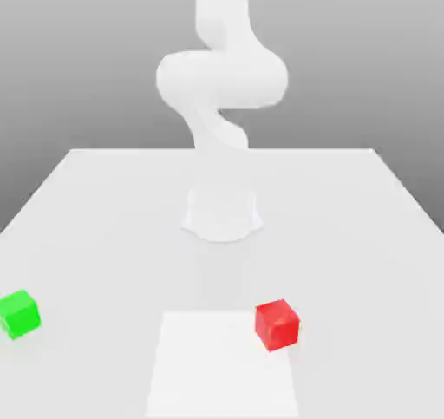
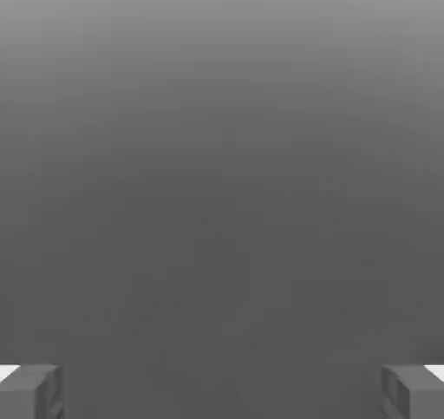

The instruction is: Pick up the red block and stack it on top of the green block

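The exterior view is bright and evenly lit, so washed out that the white arm (image 1: 221, 88) nearly melts into the white table (image 1: 104, 200), and the grey backdrop fades from lighter at the top to darker toward the table's far edge. Shadows are faint: the red block (image 1: 277, 324) and the green block (image 1: 19, 314) show brighter top faces and slightly darker sides, which suggests light from above, though that is hard to confirm. The hand view is dim, a smooth grey gradient darkening downward, with soft edges on the fingertips (image 2: 30, 391).
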